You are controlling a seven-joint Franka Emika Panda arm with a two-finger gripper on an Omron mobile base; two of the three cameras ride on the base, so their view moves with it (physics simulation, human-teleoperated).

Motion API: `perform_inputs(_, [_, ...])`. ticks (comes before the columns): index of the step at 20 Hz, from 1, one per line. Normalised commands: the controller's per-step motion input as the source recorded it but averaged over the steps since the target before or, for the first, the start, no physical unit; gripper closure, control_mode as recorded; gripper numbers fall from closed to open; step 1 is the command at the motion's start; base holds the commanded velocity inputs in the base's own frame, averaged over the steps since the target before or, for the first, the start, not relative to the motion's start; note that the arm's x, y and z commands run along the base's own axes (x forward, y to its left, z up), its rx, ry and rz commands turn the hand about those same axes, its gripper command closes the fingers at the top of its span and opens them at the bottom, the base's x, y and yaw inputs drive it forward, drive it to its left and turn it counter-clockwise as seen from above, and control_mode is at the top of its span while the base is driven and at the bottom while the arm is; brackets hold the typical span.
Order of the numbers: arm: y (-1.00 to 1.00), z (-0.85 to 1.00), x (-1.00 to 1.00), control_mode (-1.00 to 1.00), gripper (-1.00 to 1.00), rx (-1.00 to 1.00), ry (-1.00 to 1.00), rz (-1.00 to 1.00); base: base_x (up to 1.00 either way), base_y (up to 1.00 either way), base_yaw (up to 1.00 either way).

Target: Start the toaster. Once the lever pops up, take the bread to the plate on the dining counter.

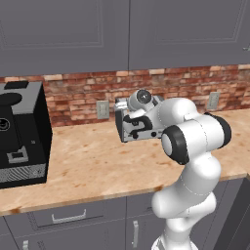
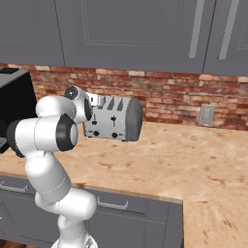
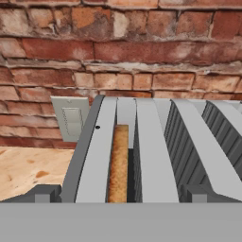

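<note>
The toaster is seen on the bench by the brick wall, the bread sunk in its leftmost slot. The jaws are spread, seemingly above it. The slice is judged light, crumbly; its top crust should be pinched gently.
</note>
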Motion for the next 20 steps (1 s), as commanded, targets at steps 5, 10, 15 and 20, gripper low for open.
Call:
perform_inputs(5, [0.0, 0.0, 0.0, -1.0, -1.0, 0.0, 0.0, 0.0, 0.0, 0.0, 0.0])
perform_inputs(10, [0.0, 0.0, 0.0, -1.0, -1.0, 0.0, 0.0, 0.0, 0.0, 0.0, 0.0])
perform_inputs(15, [0.0, 0.0, 0.0, -1.0, -1.0, 0.0, 0.0, 0.0, 0.0, 0.0, 0.0])
perform_inputs(20, [0.0, 0.0, 0.0, -1.0, -1.0, 0.0, 0.0, 0.0, 0.0, 0.0, 0.0])
